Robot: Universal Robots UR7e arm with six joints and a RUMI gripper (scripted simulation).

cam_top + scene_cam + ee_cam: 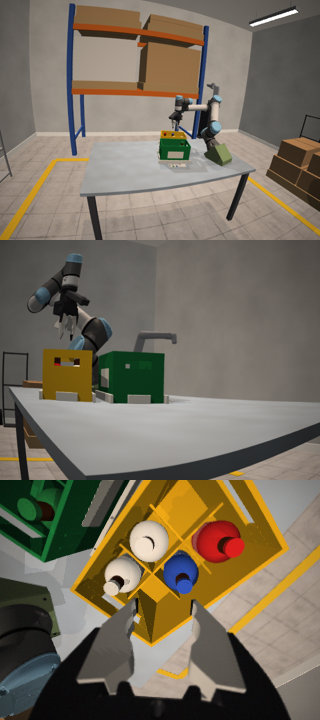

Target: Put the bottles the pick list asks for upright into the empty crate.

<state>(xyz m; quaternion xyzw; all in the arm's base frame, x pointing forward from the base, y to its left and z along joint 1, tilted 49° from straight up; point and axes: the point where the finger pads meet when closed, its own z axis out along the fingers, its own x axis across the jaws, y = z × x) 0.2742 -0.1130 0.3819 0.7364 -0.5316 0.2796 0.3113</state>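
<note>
My gripper point(173, 125) point(66, 335) point(164, 599) is open and empty. It hangs well above the yellow crate point(174, 134) point(67, 379) point(265, 527), over its near corner. In the wrist view that crate holds two white bottles point(148, 540) point(122, 573), a blue bottle point(180, 570) and a red bottle point(216, 542), all upright in separate cells. The green crate point(174, 152) point(139, 379) point(75, 515) stands beside it and holds one green bottle point(37, 510). The pick list point(177, 165) lies on the table point(129, 170) point(180, 426) in front of the green crate; its lines are too small to read.
Low white blocks point(139, 399) sit around both crates' feet. The arm's green wedge base point(219, 154) stands right of the crates. A blue and orange rack point(71, 77) with cardboard boxes stands behind the table. More boxes point(297, 155) are stacked at the right.
</note>
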